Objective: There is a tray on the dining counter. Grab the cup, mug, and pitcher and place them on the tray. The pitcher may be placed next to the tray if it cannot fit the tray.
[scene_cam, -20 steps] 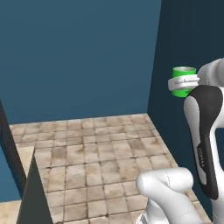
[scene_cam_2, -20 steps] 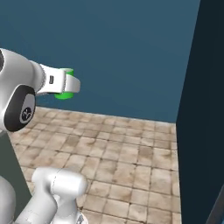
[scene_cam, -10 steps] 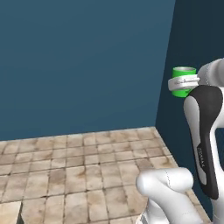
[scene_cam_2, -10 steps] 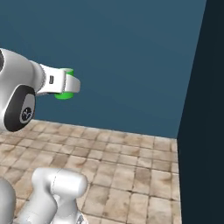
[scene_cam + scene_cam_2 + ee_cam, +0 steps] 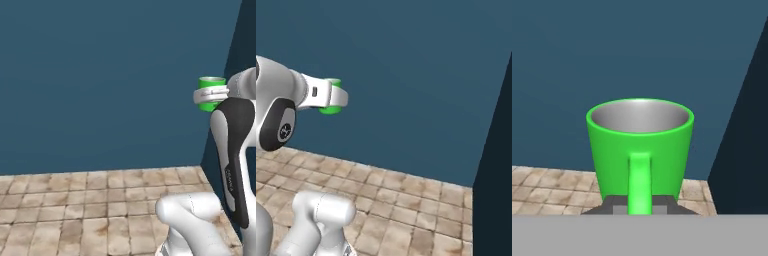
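Observation:
The green mug hangs upright in the air with my gripper shut on its handle; its pale grey inside is empty. From the left base view the mug sticks up behind the white hand, high at the right. Seen from the right base view, the mug peeks out under the hand at the upper left. The tray, dining counter, cup and pitcher are out of view.
A dark blue wall stands ahead, with a darker wall corner to the right. Below lies a beige stone-tiled floor.
The whole picture has shifted as the base turned: a dark upright edge at the lower left has slid out of the left base view. The mug stays held in the same pose.

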